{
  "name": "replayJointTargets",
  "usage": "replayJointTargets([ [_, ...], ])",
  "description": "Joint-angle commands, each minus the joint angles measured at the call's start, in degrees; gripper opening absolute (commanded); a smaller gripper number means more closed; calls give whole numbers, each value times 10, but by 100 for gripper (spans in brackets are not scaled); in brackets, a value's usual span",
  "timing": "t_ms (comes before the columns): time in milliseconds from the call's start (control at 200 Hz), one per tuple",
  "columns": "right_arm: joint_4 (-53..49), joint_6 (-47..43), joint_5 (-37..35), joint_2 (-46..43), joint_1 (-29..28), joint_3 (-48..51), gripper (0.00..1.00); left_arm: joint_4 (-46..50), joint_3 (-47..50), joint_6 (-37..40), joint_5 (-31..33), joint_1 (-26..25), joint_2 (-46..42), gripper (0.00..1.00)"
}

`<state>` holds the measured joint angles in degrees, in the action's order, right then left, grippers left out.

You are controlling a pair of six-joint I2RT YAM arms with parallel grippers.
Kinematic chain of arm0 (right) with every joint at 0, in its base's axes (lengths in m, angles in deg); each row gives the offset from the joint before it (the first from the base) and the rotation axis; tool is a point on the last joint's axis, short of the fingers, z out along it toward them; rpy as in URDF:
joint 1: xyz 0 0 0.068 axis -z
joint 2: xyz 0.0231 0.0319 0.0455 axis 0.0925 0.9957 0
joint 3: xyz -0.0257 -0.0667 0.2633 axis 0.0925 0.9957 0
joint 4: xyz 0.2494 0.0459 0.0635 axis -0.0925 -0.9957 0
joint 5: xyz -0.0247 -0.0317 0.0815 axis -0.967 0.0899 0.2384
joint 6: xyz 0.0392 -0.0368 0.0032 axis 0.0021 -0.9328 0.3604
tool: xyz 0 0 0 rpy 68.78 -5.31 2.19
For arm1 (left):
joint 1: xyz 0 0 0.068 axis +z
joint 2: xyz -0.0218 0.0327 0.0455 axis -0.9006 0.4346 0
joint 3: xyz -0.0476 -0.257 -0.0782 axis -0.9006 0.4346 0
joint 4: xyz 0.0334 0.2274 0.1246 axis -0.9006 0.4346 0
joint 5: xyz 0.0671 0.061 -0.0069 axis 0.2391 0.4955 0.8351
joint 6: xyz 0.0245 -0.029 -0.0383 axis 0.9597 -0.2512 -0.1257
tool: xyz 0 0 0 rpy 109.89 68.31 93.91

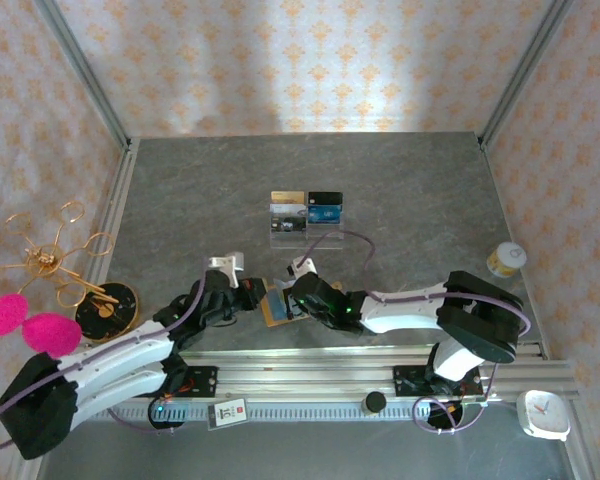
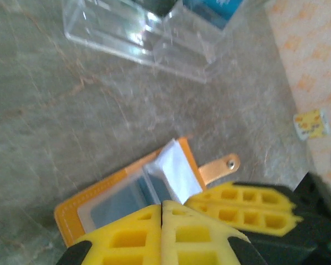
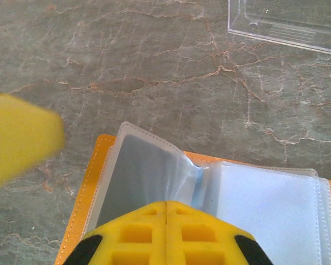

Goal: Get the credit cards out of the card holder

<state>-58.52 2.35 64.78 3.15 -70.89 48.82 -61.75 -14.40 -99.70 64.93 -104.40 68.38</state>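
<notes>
The tan-orange card holder (image 1: 275,304) lies open near the table's front edge, its clear sleeves fanned out (image 3: 154,171). A light-blue credit card (image 2: 118,201) sits in one sleeve and a grey one (image 3: 138,176) shows in another. The strap tab (image 2: 220,167) points right. My left gripper (image 2: 163,208) is shut by the holder's left edge. From the other side, my right gripper (image 3: 166,205) is shut at the fold where a sleeve curls up to its tips. Whether either pinches a sleeve is hidden. Several more cards (image 1: 306,206) stand in the acrylic stand (image 2: 138,33).
The acrylic stand (image 3: 287,25) is a short way behind the holder. A small yellow-labelled jar (image 1: 505,259) stands at the right. A black disc (image 1: 108,308), gold wire ornament (image 1: 50,258) and pink pompoms (image 1: 30,325) crowd the left edge. A white clock (image 1: 543,413) sits front right.
</notes>
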Motion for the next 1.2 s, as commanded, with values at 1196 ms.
replayJointTargets([
  [1196,-44,-9,37,-77,140,74,19,-19,-80,-1,-31,-32,229,17],
])
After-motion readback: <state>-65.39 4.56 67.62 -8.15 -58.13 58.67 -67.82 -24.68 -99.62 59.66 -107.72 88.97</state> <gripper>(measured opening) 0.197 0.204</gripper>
